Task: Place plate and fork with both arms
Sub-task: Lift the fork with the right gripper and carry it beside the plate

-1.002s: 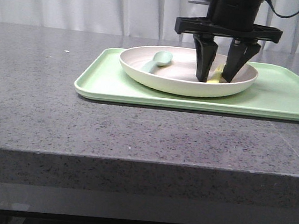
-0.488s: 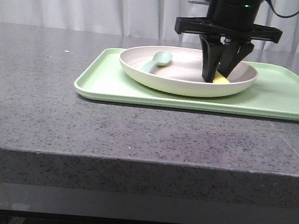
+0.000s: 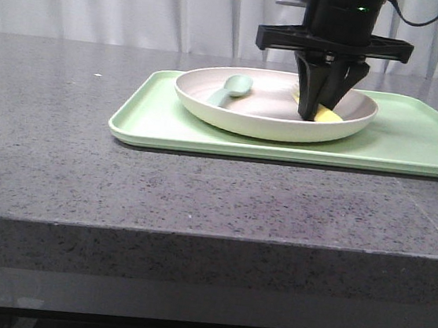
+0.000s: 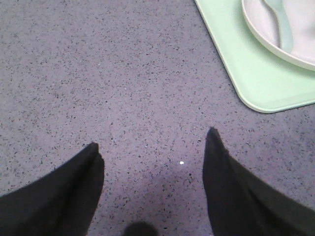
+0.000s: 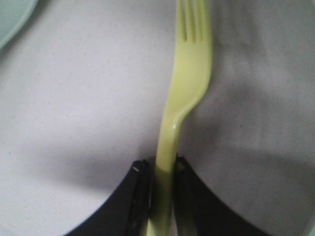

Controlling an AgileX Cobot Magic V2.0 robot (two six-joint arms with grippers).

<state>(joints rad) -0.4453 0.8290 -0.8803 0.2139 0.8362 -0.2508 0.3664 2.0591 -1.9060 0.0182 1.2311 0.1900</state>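
The pale cream plate (image 3: 264, 118) sits on the light green tray (image 3: 411, 142) in the front view. My right gripper (image 3: 312, 111) reaches down into the plate's right side and is shut on the handle of the pale yellow fork (image 3: 329, 116). In the right wrist view the fork (image 5: 184, 88) runs from between my fingers (image 5: 165, 169) out over the plate floor (image 5: 78, 98), tines away from me. My left gripper (image 4: 152, 150) is open and empty over bare counter, apart from the tray corner (image 4: 256, 93); the plate's edge (image 4: 266, 39) shows beyond it.
A grey-green spoon (image 3: 231, 89) lies in the plate's left half; it also shows in the left wrist view (image 4: 280, 24). The speckled grey counter (image 3: 200, 193) extends in front of and left of the tray. A white curtain hangs behind.
My right gripper's fingers went from spread around the fork to shut on its handle, and the fork's end now sits slightly farther right in the plate. The left arm's earlier state is not shown.
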